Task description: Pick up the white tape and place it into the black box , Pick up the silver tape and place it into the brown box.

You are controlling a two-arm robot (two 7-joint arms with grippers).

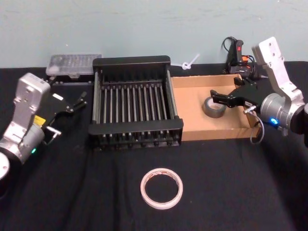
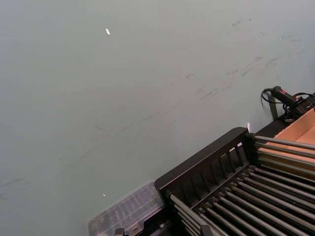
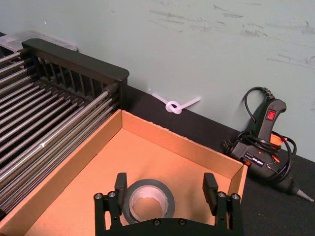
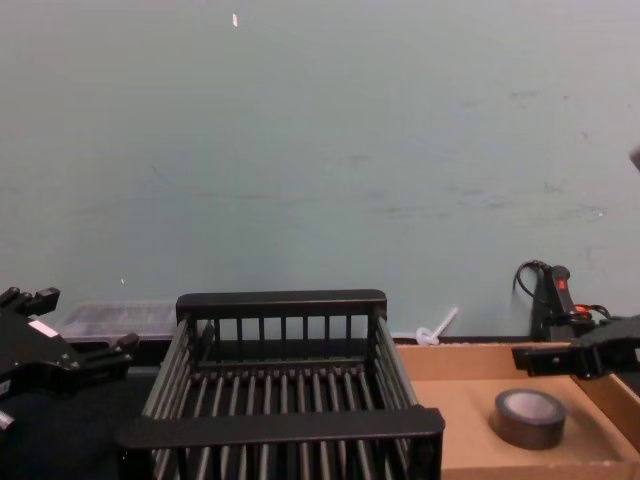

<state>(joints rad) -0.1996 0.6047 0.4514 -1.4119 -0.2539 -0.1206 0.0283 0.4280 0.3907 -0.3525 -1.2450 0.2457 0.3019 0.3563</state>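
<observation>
The white tape lies flat on the black table, in front of the black box, whose slatted floor holds nothing. To the right, the silver tape lies flat on the floor of the brown box, near its middle. My right gripper hovers open just above that roll, with its fingers apart on either side and not touching it. My left gripper stands open and holds nothing, left of the black box.
A clear plastic case sits beside the black box at the back left. A glue gun with its cord and a white knotted tie lie behind the brown box, against the wall.
</observation>
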